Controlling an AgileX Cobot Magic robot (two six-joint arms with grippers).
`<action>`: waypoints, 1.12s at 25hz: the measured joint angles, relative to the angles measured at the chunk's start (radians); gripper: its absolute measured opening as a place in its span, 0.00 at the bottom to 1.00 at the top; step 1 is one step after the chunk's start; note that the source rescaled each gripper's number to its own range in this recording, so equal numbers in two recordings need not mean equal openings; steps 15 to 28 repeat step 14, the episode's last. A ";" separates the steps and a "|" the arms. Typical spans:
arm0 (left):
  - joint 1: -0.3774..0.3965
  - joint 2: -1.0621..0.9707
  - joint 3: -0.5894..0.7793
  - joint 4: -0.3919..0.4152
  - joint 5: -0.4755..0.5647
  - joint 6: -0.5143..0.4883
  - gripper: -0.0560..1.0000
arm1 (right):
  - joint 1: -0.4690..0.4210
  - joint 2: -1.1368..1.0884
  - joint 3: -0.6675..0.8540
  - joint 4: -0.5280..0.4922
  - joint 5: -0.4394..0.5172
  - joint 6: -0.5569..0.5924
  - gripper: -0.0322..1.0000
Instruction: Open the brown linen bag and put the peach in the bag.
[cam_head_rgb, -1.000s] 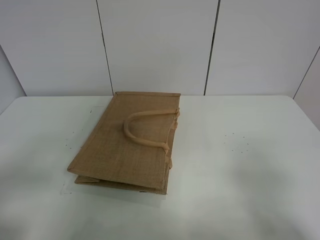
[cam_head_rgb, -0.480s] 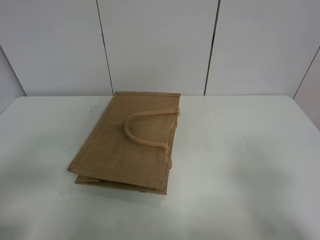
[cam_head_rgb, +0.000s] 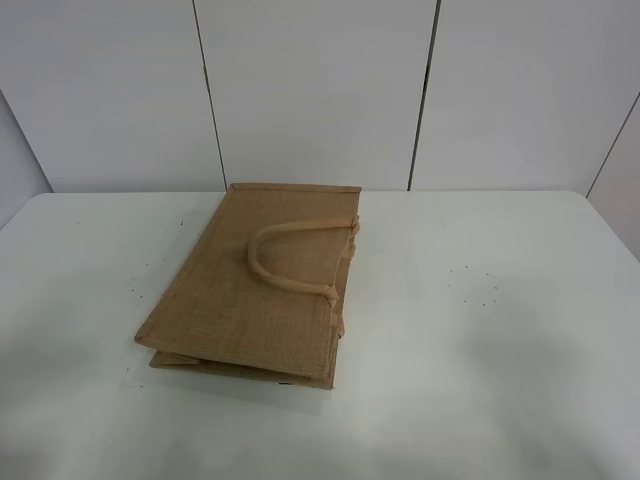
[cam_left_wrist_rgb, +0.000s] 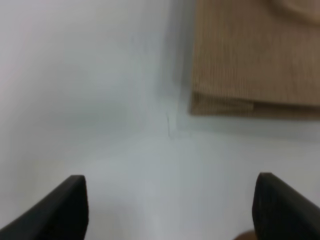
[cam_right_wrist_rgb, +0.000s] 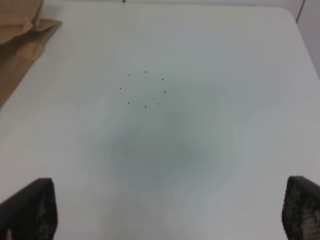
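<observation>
Your brown linen bag (cam_head_rgb: 250, 290) lies flat, long axis running front to back, handles (cam_head_rgb: 290, 262) facing right. Both your left gripper (cam_left_wrist_rgb: 170, 210) and right gripper (cam_right_wrist_rgb: 167, 212) hang spread wide, grasping nothing.

We see a tan-brown brown linen bag (cam_head_rgb: 255, 290) with a rough woven look and lighter beige handles (cam_head_rgb: 285, 257), a white surface (cam_head_rgb: 480, 340) with tiny black dots (cam_right_wrist_rgb: 145, 88), and black fingers (cam_left_wrist_rgb: 67, 207).
</observation>
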 joint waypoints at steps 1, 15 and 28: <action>0.000 -0.006 0.000 0.000 0.001 0.000 0.98 | 0.000 0.000 0.000 0.001 0.000 0.000 1.00; -0.008 -0.008 0.000 0.000 0.001 0.000 0.98 | 0.000 0.000 0.000 0.002 0.000 0.000 1.00; -0.008 -0.008 0.000 0.000 0.001 0.000 0.98 | 0.000 0.000 0.000 0.002 0.000 0.000 1.00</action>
